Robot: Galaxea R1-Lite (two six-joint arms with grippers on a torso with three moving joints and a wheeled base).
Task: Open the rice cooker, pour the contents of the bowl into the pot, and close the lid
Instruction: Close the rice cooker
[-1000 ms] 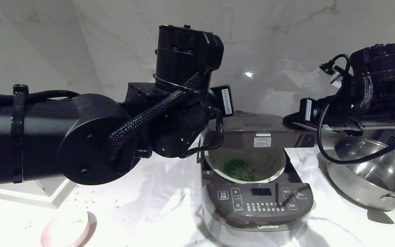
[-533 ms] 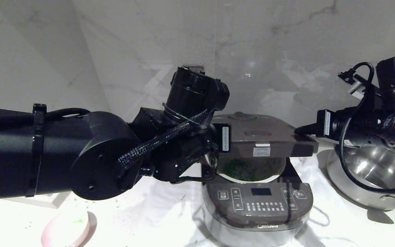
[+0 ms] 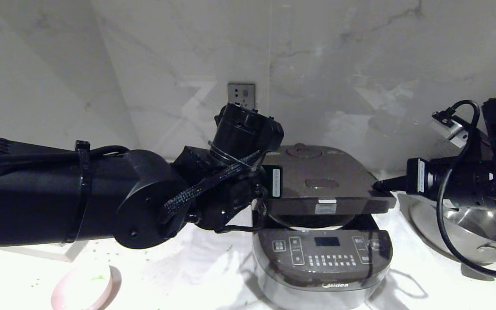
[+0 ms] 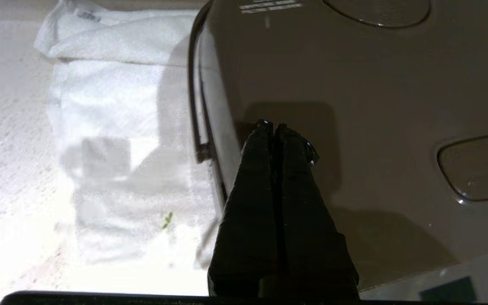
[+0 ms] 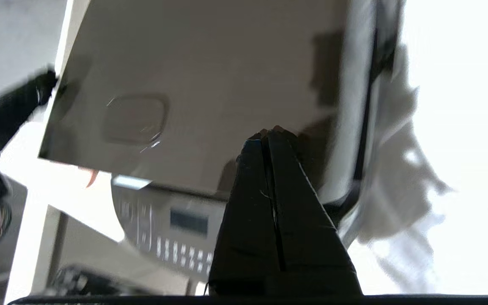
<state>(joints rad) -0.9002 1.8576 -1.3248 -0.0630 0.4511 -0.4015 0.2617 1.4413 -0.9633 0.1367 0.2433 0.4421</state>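
Centre frame, the lid [image 3: 321, 181] hung nearly shut over the rice cooker [image 3: 323, 258]; both pressed-together grippers, left gripper [image 4: 274, 127] and right gripper [image 5: 267, 136], rested on it; the emptied bowl [image 3: 82, 288] sat lower left; only latching remained.

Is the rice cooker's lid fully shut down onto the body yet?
No, in the head view the lid hangs partly lowered, with a gap and the pot's pale rim showing above the rice cooker panel.
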